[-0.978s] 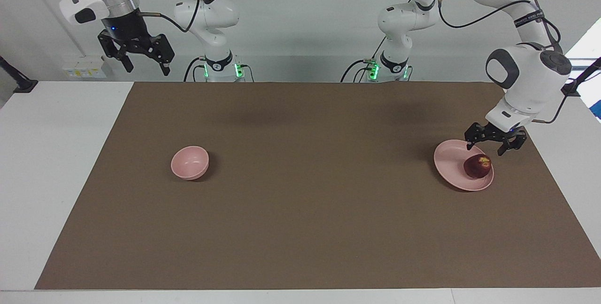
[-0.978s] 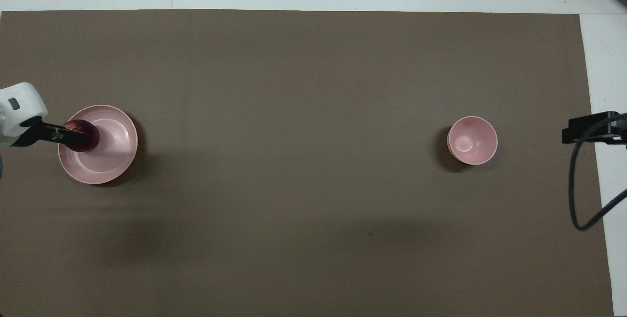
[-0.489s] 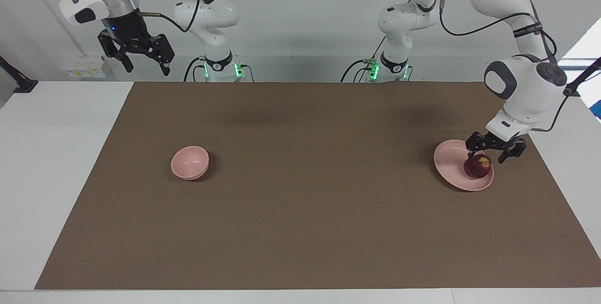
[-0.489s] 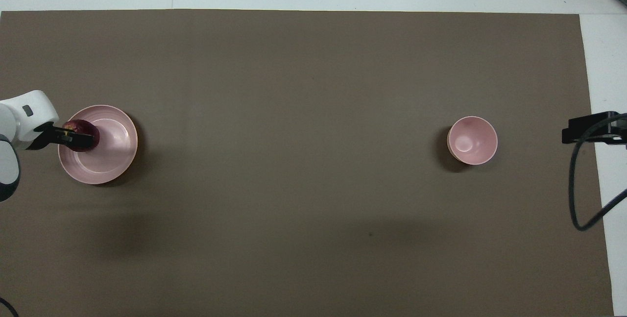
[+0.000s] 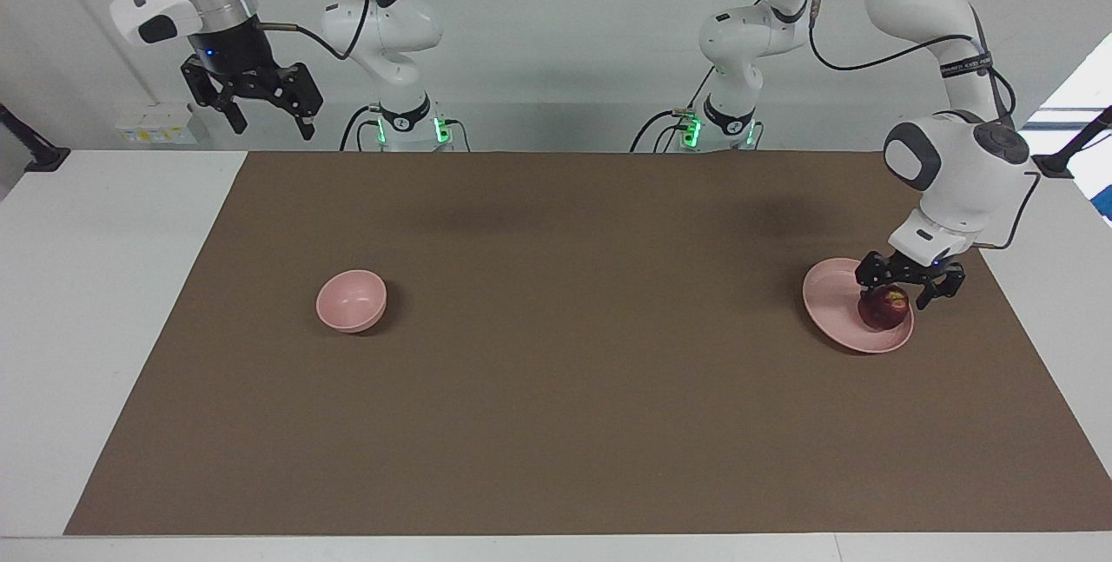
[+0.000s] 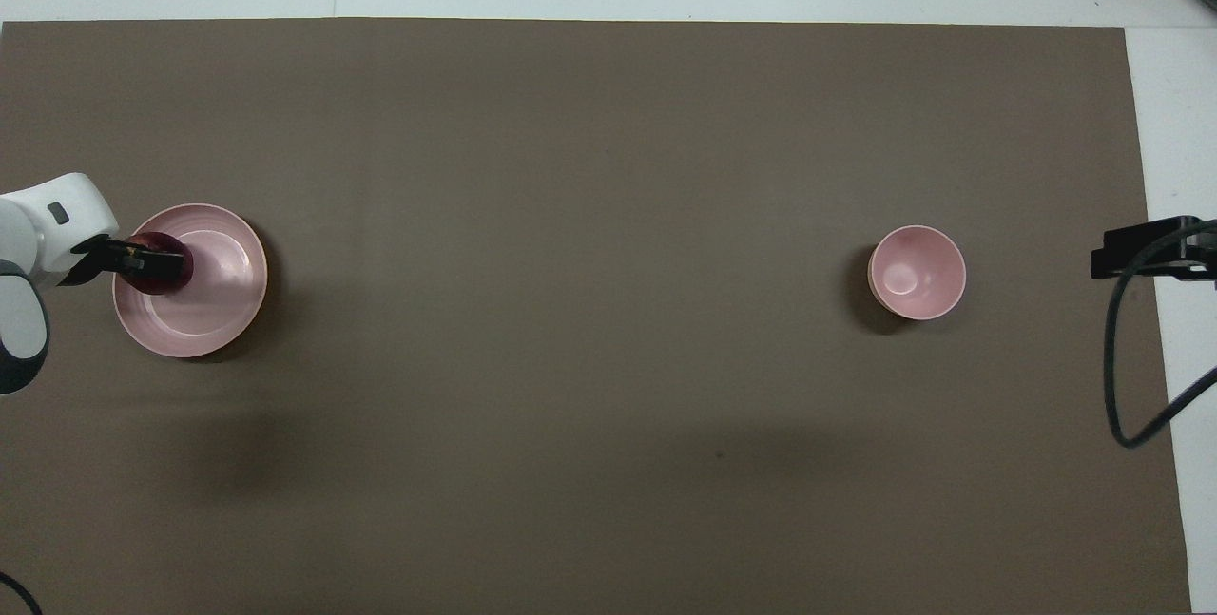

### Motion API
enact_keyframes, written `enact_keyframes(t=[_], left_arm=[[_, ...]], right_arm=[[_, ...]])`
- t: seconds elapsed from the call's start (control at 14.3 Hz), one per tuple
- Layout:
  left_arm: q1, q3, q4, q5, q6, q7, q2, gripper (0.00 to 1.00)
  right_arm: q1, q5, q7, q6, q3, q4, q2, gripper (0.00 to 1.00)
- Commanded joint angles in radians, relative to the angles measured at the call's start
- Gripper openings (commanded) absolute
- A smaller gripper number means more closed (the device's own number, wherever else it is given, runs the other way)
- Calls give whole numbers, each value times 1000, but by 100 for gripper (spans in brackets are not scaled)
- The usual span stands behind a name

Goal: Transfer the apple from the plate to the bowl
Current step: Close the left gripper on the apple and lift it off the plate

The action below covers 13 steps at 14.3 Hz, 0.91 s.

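On the bench (image 5: 122, 301), over a matte brown mat (image 5: 573, 388), the left gripper (image 5: 908, 291) has come down a little over the apple (image 5: 884, 308), fingers spread, so closing looks next. The right gripper (image 5: 261, 106) waits aloft, fingers spread. The glossy round apple sits on the shallow smooth pink plate (image 5: 834, 306), well apart from the small deep bowl (image 5: 351, 301).

Two fixed cameras cover one brown mat (image 5: 556, 423) from a distance. The facing view looks down from high across the table toward both arm bases, taking in the back wall. The overhead view looks steeply down from above the robots' end, facing forward. Both share most of the mat, the plate (image 5: 834, 306) (image 6: 223, 306) and the bowl (image 5: 347, 306) (image 6: 917, 273), half a turn apart.
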Motion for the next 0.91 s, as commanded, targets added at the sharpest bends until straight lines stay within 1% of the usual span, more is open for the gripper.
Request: enact_keyframes(t=[0.0,0.07,0.14,0.28,0.42,0.49,0.56,0.7,0.77,0.84], left_arm=[[7,-2,-13,-1,29,9,-1,96],[7,-2,-13,-1,31,9,-1,88],[7,-2,-13,-1,31,9,-1,81],[7,-2,-13,-1,22,3,-1,53],[4,-4,-13,-1,14,6,-2,19],[-1,-4,-9,-1,14,6,-2,7],[-4,-4,-9,-1,14,5,-2,0],[-10,-5,-7,-1,8,0,-29,0],[-12,-11,-7,-1,-19,-8,-68,0],[-24,-13,-6,-1,-74,-32,-104,0]], right_arm=[[-11,-3,-32,-16,1,4,0,100],[-11,-1,-32,-16,1,4,0,100],[-11,-3,-32,-16,1,4,0,100],[-11,-1,-32,-16,1,4,0,100],[-11,-1,-32,-16,1,4,0,100],[-11,-3,-32,-16,1,4,0,100],[-11,-1,-32,-16,1,4,0,100],[-11,-3,-32,-16,1,2,0,100],[-11,-3,-32,-16,1,4,0,100],[-11,-3,-32,-16,1,4,0,100]])
